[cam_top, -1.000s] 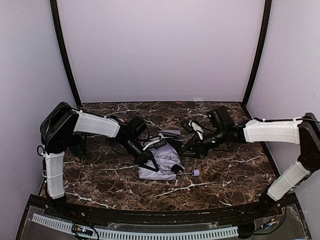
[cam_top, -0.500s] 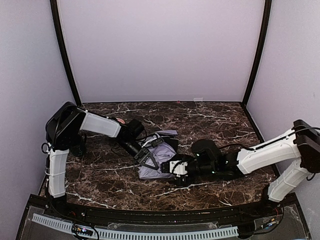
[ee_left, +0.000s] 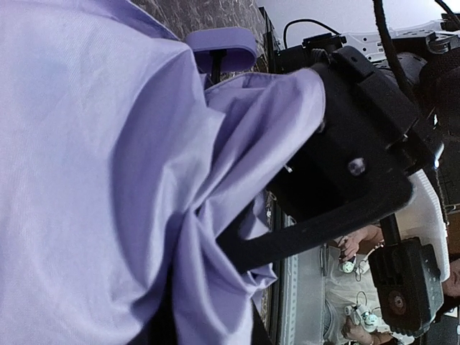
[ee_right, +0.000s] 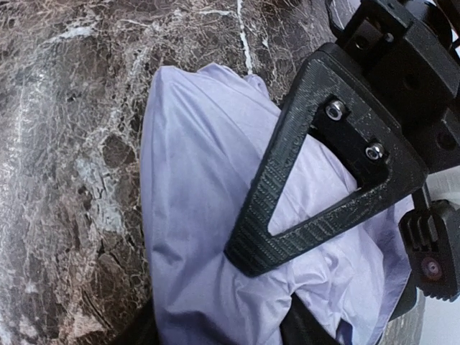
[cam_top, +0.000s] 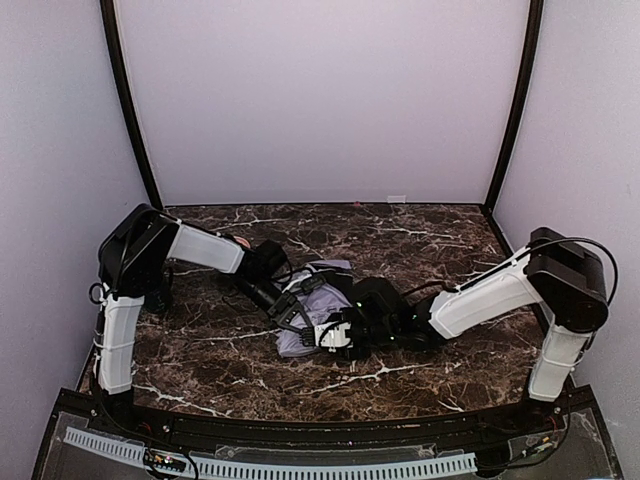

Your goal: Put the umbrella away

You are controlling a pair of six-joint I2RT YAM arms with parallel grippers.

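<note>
umbrella (cam_top: 322, 303): mid worktop (cam_top: 440, 240), a crumpled heap between both arms | left pincer (cam_top: 292, 318): buried in cloth, cannot tell if closed | right pincer (cam_top: 333, 336): pinching a fold | handling: likely light, limp, slippery; the handle (ee_left: 219, 47) looks a firmer hold than cloth

Matt lavender cloth of the umbrella (ee_right: 194, 180), smooth but creased, against a gripper finger (ee_right: 266, 215) of ribbed black plastic with bright metal screws (ee_right: 334, 109); beneath the umbrella, the table (ee_right: 65, 144), glossy white-veined brown marble.
</note>
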